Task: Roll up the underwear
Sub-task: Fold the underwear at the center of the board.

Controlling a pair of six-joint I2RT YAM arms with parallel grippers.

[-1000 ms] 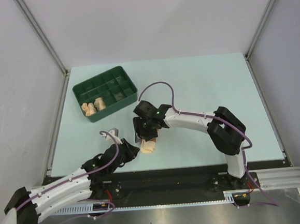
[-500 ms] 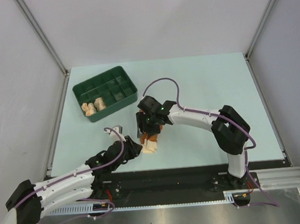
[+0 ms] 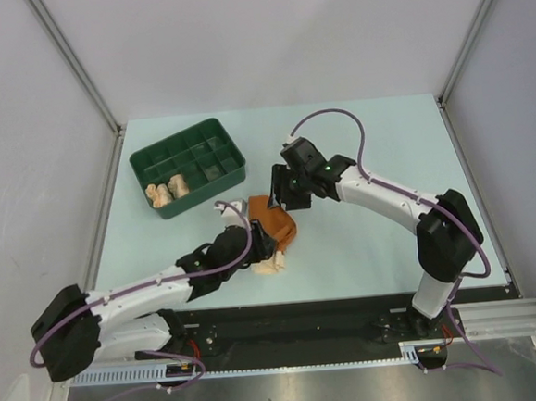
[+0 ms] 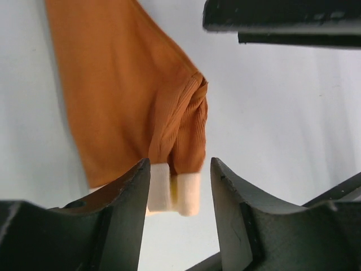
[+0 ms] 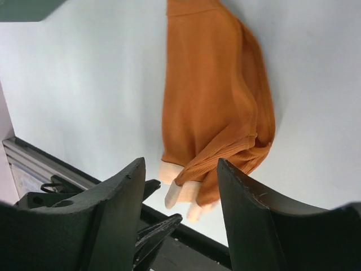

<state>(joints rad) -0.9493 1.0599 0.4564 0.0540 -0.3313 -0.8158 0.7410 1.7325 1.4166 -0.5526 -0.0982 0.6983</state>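
Nearest the arm bases, the left end effector [image 3: 263,246] is reaching low over the front of the table [image 3: 384,136], its jaws standing spread. Its wrist view is showing the cream band [image 4: 175,193] of the rust-orange underwear [image 3: 274,220] sitting below the gap between them. The band is lying on the table below the fingers, touching neither, so nothing is being pinched. Judging from this, the band end is being lined up as the starting edge for the roll.

Just beyond, the orange underwear is lying loosely folded lengthwise on the table, bunched thicker along one side, and is not rolled yet.

Farther on, the right end effector [image 3: 281,188] is rising above the garment's far end, jaws likewise spread and holding nothing. Its wrist view is looking down the cloth toward the band. It is moving up and away from the fabric.

Toward the far left, the green tray [image 3: 203,194] is holding two pale rolls [image 3: 167,190] in its near compartments, well apart from both end effectors. By that reckoning, the orange piece is the last one outstanding.
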